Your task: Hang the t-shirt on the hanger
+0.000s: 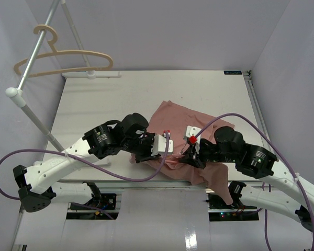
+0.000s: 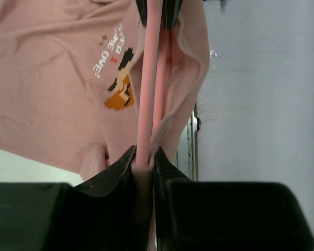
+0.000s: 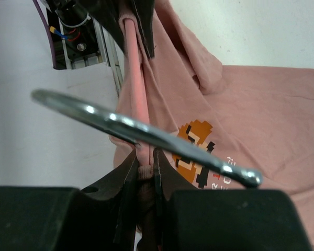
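1. Table (image 1: 94, 104) — white, bears the shirt.
2. T-shirt (image 1: 199, 123) — dusty pink with a pixel-figure print, crumpled at the table's near edge, one fold hanging over it.
3. Pink hanger (image 2: 148, 78) — its bar runs between both grippers, with cloth draped around it.
4. Left gripper (image 2: 145, 159) — clenched on the bar.
5. Right gripper (image 3: 145, 159) — clenched on the bar, beneath the metal hook (image 3: 146, 133).

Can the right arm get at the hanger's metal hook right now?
Probably not yet: the right gripper is shut on the hanger bar; the hook lies close, unblocked.
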